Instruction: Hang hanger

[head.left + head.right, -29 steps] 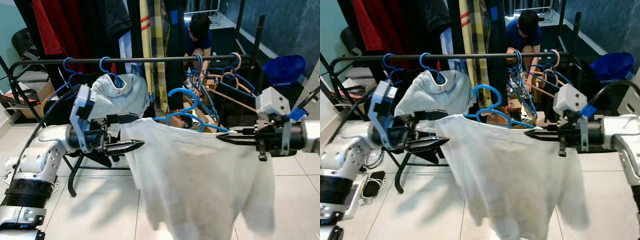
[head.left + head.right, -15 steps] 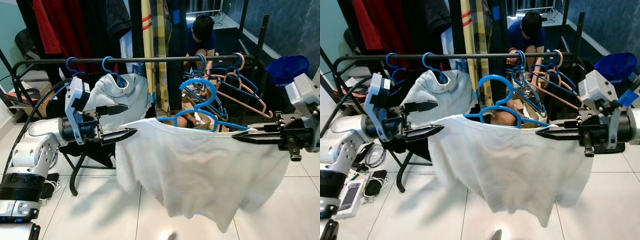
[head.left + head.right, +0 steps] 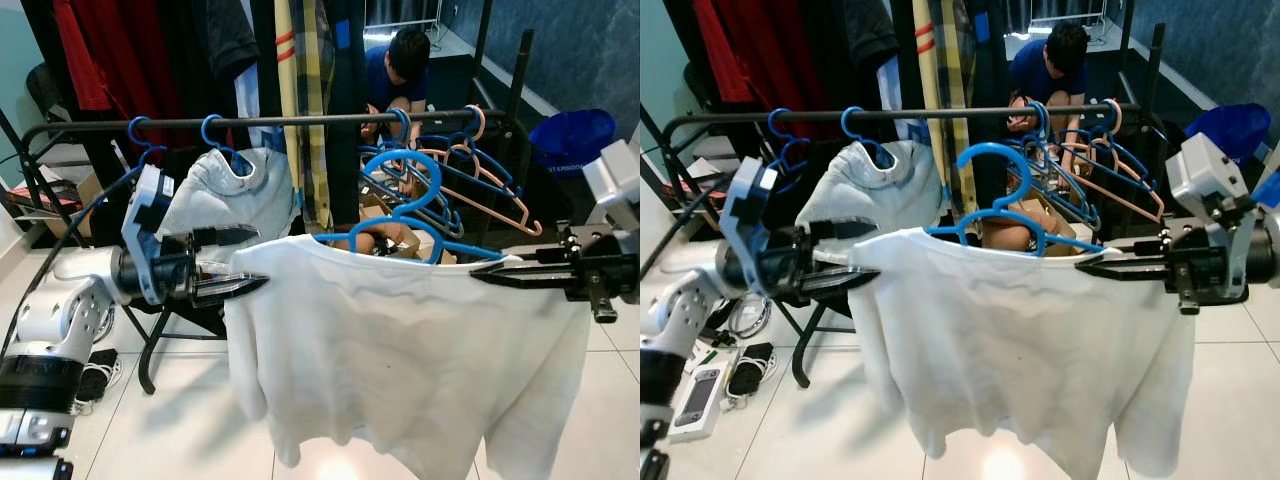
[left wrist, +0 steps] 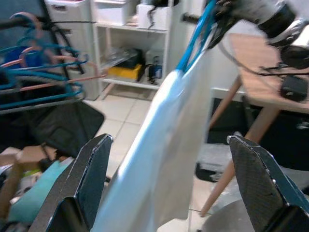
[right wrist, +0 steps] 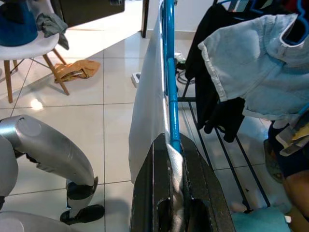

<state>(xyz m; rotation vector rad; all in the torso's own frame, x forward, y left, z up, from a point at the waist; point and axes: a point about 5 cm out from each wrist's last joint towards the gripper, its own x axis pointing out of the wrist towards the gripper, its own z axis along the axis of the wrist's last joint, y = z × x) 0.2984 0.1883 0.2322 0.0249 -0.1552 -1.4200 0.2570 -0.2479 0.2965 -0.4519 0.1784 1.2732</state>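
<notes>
White shirt [image 3: 400, 350] draped over blue hanger [image 3: 405, 205], held level, nearer than rack rail [image 3: 260, 121]. Right pincer [image 5: 170, 145] clamped on hanger end and cloth. Left pincer [image 4: 164, 159] apart, astride opposite shoulder. Hook [image 3: 400, 175] below rail, unhung; lift and hooking outstanding. Beyond: hung clothes, spare hangers [image 3: 470, 180], crouching person [image 3: 400, 70].

Both silver arms reach inward at chest height, facing each other. The left pincer [image 3: 232, 262] points right with its two black fingers [image 4: 91, 179] spread wide apart. The right pincer [image 3: 485, 272] points left, level, its fingers [image 5: 198, 193] pressed close together, nipping a thin edge between them.
</notes>
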